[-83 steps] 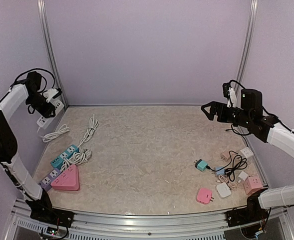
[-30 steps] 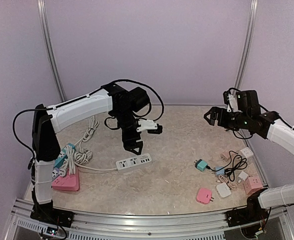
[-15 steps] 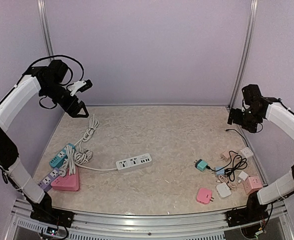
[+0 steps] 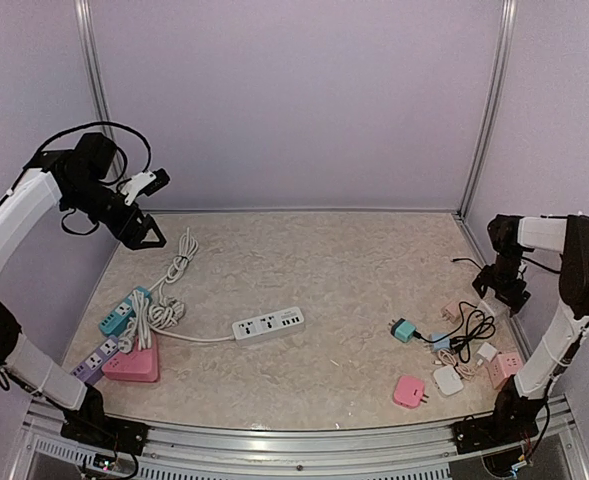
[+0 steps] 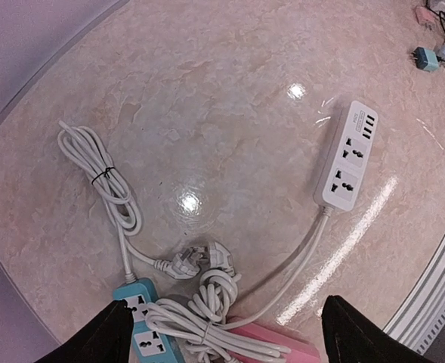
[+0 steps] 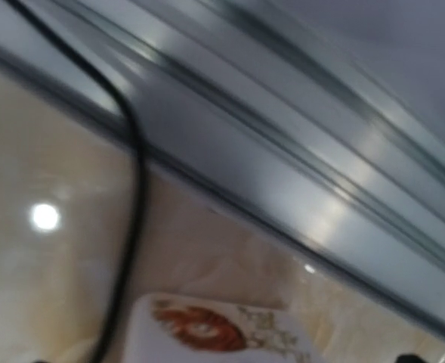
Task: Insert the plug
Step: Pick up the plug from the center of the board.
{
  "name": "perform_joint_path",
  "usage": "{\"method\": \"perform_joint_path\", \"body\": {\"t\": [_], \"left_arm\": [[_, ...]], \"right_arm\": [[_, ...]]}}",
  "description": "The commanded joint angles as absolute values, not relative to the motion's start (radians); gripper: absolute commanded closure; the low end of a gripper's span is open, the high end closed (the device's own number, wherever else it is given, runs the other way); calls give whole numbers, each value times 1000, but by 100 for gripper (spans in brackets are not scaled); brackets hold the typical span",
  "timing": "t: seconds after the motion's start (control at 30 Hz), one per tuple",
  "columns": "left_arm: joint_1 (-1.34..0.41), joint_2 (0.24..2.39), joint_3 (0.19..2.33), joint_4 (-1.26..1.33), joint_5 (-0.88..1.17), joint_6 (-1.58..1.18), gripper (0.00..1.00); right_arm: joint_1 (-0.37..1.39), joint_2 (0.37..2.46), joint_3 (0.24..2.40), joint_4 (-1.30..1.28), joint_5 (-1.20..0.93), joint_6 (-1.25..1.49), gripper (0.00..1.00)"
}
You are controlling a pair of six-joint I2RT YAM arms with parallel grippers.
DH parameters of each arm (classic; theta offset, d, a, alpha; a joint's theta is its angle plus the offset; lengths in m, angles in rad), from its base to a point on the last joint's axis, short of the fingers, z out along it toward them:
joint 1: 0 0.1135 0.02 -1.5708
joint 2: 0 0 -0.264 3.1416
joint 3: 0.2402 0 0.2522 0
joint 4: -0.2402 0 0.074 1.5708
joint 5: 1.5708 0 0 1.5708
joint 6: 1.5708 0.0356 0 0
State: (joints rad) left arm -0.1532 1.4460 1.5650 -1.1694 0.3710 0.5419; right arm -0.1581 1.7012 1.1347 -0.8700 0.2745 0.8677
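The white adapter plug point(image 6: 214, 333) lies at the right edge of the desk point(image 4: 354, 250), close under our right pincer point(image 4: 502, 292), whose jaws we cannot make out. We should centre over it squarely before closing. The power strip point(image 4: 268, 326) waits mid-desk; our left pincer point(image 5: 224, 336) hangs apart, empty.

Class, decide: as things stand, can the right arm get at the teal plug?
Probably yes. The right end effector hangs low by the right edge, the teal plug lies uncovered nearby, and only a loose black cable and a couple of small plugs lie between them.
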Motion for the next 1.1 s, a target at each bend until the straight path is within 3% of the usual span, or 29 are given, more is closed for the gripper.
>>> {"method": "perform_joint_path", "body": {"t": [0.0, 0.1, 0.27, 0.33, 0.43, 0.63, 0.83, 1.07], "left_arm": [[-152, 1422, 1547, -1144, 403, 569, 15], [-152, 1430, 1563, -1146, 406, 560, 15], [-152, 1441, 1573, -1161, 408, 563, 15], [-152, 1435, 1573, -1160, 406, 566, 15], [-152, 1431, 1585, -1169, 403, 567, 15], [-152, 1428, 1641, -1199, 403, 582, 15], [-166, 1437, 1777, -1246, 468, 578, 12], [-419, 1433, 1922, -1171, 413, 540, 1]], "right_arm": [[-161, 1707, 1088, -858, 234, 935, 4], [-161, 1710, 1053, -829, 247, 951, 17], [-162, 1689, 1057, -816, 287, 900, 52], [-161, 1661, 1064, -795, 280, 841, 72], [-147, 1592, 1108, -780, 281, 757, 85], [102, 1381, 1262, -717, 489, 576, 97], [505, 1157, 1227, -244, 511, 518, 100], [799, 1268, 1264, 229, 436, 565, 100]]}}
